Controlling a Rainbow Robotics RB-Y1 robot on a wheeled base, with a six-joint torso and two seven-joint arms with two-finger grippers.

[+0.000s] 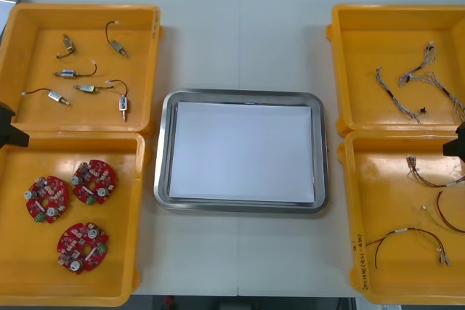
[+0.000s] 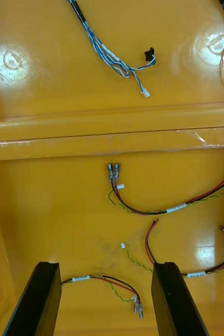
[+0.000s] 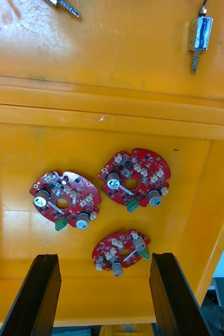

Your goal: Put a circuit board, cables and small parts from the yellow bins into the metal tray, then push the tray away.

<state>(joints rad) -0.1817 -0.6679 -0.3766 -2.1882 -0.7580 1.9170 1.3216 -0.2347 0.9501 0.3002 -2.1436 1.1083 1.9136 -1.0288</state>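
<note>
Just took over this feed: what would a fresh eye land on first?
The metal tray, white inside, sits mid-table between the yellow bins. Three red circuit boards lie in the near left bin under the open left gripper; the open right gripper hangs over cables in the near right bin.

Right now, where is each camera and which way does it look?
Front view: above the arms, looking down at the metal tray and yellow bins; left arm and right arm peek in at the sides.
Left wrist view: on the left wrist, looking down at three circuit boards in a bin; left gripper open.
Right wrist view: on the right wrist, looking down at red and yellow cables in a bin; right gripper open.
Shared: front and left wrist views both see those boards.
</note>
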